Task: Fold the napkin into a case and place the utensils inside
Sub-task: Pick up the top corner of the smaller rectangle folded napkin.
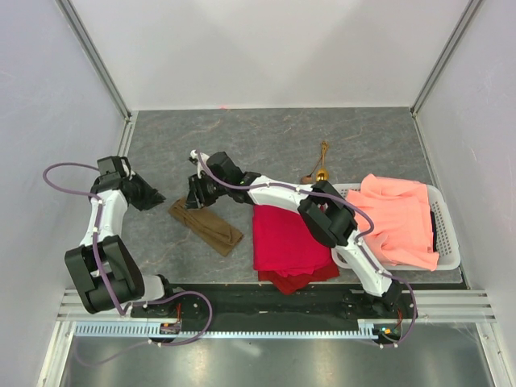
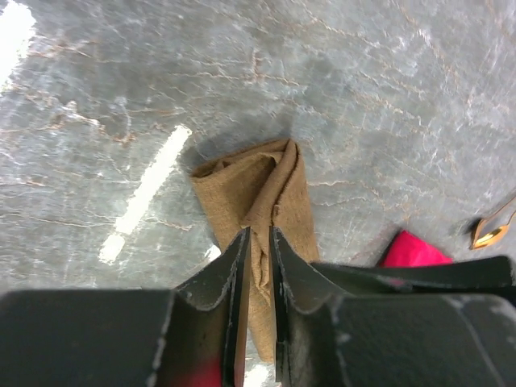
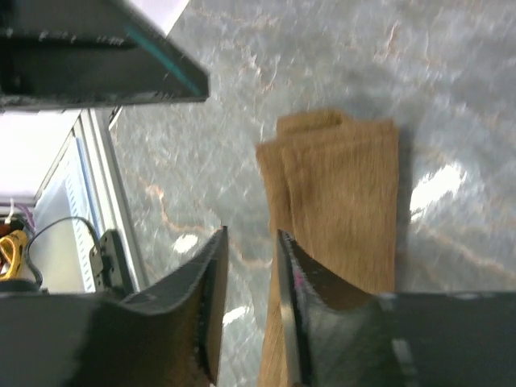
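Claw, left [image 2: 258,235]: my fingers are nearly together with a thin slit between them. The napkin [image 2: 262,193] shows in the slit, and I cannot tell whether I pinch it.
Claw, right [image 3: 250,235]: parted a little, with bare table [image 3: 322,48] in the gap and nothing held. The napkin's edge is just beside one finger.
Left arm: elbow folded back near its base, wrist low and pointing right at the napkin's left end.
Right arm: stretched leftward over the red cloth [image 1: 286,238], wrist tipped down above the napkin's left part.
Napkin: folded into a narrow strip, flat and aslant on the table, its left end close to both my claws.
Utensils [image 1: 321,168]: on the table beyond the red cloth, near the basket [image 1: 448,242], well apart from the napkin.
Hard to see: my left fingers hide the napkin's near end. The utensils are too small to tell apart. My right arm covers part of the red cloth.
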Controlling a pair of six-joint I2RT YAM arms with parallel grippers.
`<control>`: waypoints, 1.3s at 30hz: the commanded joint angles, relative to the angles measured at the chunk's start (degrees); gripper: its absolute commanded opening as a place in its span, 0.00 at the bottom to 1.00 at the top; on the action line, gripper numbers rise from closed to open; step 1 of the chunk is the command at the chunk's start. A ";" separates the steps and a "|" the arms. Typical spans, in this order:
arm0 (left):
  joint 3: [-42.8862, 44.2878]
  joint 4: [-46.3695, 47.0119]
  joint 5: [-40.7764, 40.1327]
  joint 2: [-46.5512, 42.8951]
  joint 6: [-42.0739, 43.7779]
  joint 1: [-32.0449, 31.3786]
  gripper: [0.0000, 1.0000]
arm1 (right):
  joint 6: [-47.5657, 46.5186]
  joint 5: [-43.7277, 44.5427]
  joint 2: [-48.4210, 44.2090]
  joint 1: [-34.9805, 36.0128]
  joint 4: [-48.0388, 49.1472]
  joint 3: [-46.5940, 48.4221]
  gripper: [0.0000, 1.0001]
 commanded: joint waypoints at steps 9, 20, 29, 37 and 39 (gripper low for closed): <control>-1.56 0.09 2.34 2.63 -3.91 2.69 0.16 | -2.25 -0.28 8.28 -0.61 -2.29 13.19 0.54; -4.90 2.91 7.44 4.74 -6.19 2.60 0.14 | -2.95 0.51 10.21 0.54 -3.00 16.10 0.52; -5.34 3.08 6.30 1.85 -7.42 2.69 0.13 | -4.70 1.91 12.23 1.50 -4.66 18.91 0.49; -4.55 1.68 5.16 0.18 -6.98 2.69 0.13 | -8.31 6.40 12.24 2.82 -6.42 19.61 0.43; -4.55 1.76 4.63 -0.44 -6.98 2.68 0.13 | -9.18 7.10 12.24 3.17 -6.68 19.62 0.43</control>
